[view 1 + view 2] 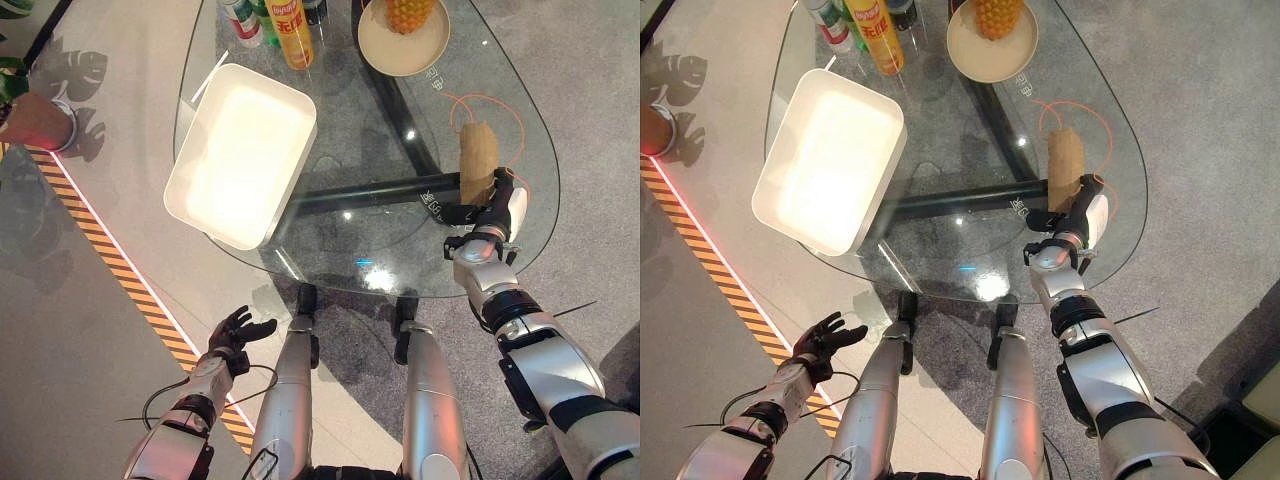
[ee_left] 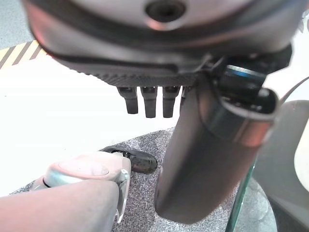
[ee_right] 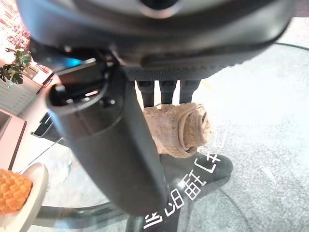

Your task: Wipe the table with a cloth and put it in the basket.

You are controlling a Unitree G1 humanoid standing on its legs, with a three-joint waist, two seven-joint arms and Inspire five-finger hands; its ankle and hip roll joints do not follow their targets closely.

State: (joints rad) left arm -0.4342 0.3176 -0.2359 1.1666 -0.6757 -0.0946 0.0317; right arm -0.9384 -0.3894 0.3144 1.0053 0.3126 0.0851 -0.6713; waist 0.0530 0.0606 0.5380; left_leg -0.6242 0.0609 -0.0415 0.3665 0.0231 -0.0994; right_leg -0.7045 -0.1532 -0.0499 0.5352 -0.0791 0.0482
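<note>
Cloth (image 1: 477,160), rolled up, lies on the glass surface (image 1: 370,245) at its right side, touching the right hand (image 1: 492,208), whose fingers reach over its near end. Basket (image 1: 240,150) sits left. Left hand (image 1: 232,332) hangs open, near left, off the surface.

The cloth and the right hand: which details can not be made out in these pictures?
- Cloth: in the eye views the right hand covers its near end; whether the fingers grip it is hidden. In the right wrist view the thumb blocks part of the roll.
- Bottles: cut off by the top edge of the eye views.
- Pineapple on the plate: its top is cut off too.
- Basket: glare washes out its inside.
</note>
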